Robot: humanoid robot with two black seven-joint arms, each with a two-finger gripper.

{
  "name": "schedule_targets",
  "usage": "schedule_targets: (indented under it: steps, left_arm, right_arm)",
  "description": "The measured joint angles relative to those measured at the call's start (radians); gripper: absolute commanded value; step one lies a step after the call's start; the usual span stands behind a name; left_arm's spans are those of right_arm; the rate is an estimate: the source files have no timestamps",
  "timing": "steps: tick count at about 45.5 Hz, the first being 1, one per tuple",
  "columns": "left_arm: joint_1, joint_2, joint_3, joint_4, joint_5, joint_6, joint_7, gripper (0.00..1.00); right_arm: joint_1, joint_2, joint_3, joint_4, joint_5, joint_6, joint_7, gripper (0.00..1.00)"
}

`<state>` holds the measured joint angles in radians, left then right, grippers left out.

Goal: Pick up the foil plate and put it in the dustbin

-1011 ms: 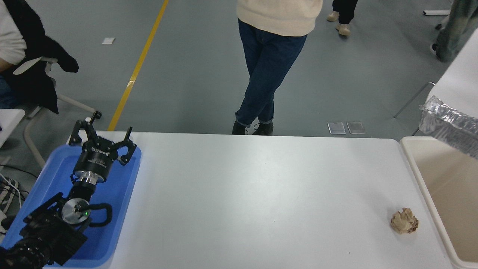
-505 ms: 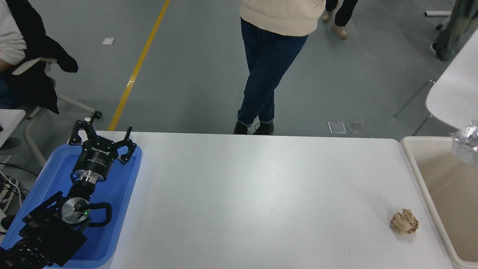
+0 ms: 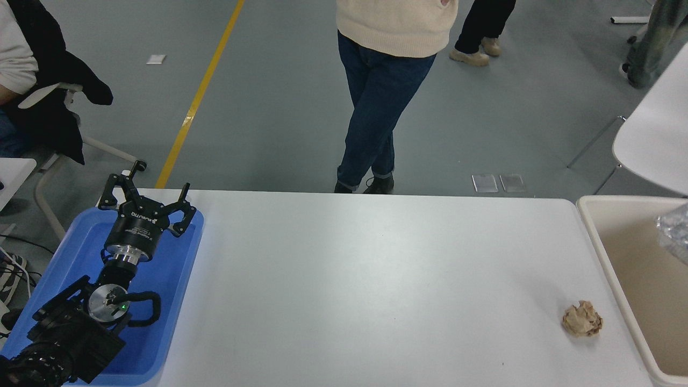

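Note:
The foil plate (image 3: 675, 235) shows only as a shiny wrinkled corner at the right edge, low over the mouth of the dustbin (image 3: 596, 242). The dustbin is cream-beige and stands at the table's right end, partly cut off by the frame. My right gripper and arm are out of view past the right edge, so what holds the foil plate is hidden. My left gripper (image 3: 148, 200) is parked open and empty over the blue tray at the lower left.
A flat blue tray (image 3: 177, 301) lies at the table's left end under my left arm. A small tan paper wad (image 3: 582, 319) lies near the dustbin's left wall. A person stands at the table's far side (image 3: 384, 107); others are further off.
The foil plate has moved right and down, from well above the dustbin's far rim to low over its mouth, mostly leaving the frame. The left arm has not moved.

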<state>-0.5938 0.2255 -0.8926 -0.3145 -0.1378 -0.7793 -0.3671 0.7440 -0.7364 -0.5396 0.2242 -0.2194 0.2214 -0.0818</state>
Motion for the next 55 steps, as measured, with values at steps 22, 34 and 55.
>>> schedule_targets:
  steps: [22, 34, 55]
  left_arm:
    - [0.0, 0.001, 0.0, 0.0, 0.0, 0.0, 0.0, 1.0]
    - [0.0, 0.001, 0.0, 0.0, 0.0, 0.0, 0.0, 1.0]
    - [0.0, 0.002, 0.0, 0.0, 0.0, 0.0, 0.0, 1.0]
  right_arm:
    - [-0.155, 0.154, 0.07, -0.134, -0.003, -0.267, -0.03, 0.8]
    - [-0.184, 0.172, 0.073, -0.145, -0.002, -0.363, -0.032, 0.89]
    - [-0.105, 0.123, 0.076, 0.04, -0.017, -0.393, -0.03, 1.0]
